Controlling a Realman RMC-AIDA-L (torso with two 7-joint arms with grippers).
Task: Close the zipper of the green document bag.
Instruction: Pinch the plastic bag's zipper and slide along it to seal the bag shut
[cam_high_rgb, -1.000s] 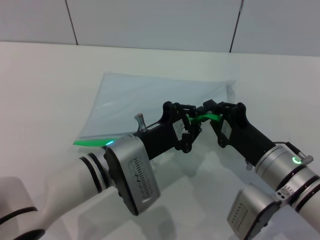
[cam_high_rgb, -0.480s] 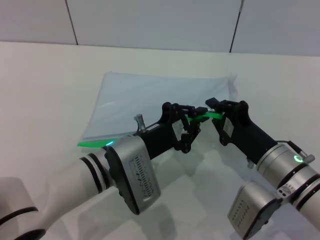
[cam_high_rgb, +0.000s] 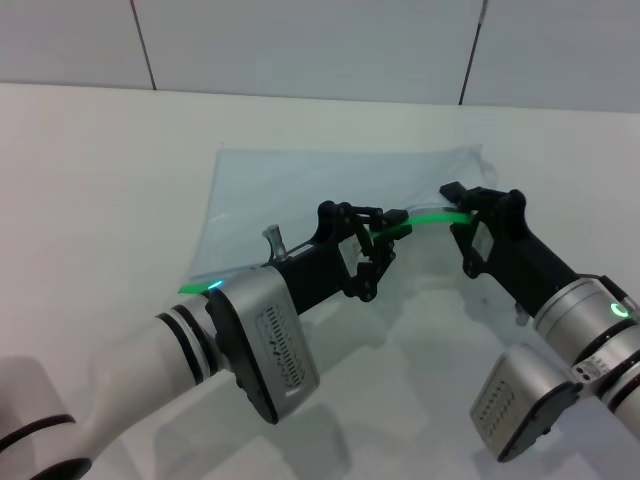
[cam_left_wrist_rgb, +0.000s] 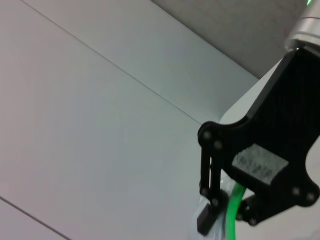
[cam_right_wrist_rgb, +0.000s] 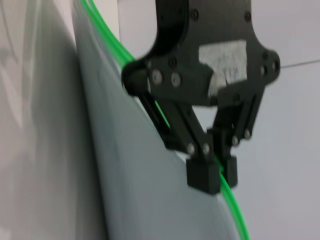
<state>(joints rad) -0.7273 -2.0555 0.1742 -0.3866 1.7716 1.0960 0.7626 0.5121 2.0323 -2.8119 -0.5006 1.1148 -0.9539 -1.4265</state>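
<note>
Both pincers clamp the zipper at the bag's 6 o'clock edge: left pincer mid-strip, right pincer at its 3 o'clock end.

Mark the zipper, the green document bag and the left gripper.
zipper (cam_high_rgb: 432, 217): head view, on the bright green strip between the grippers.
green document bag (cam_high_rgb: 300, 190): head view, on its flat translucent panel.
left gripper (cam_high_rgb: 385, 238): head view, between its fingertips, pinching the strip.

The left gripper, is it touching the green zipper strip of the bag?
Touching. In the right wrist view the left gripper has its fingertips closed on the green zipper strip, no gap visible.
</note>
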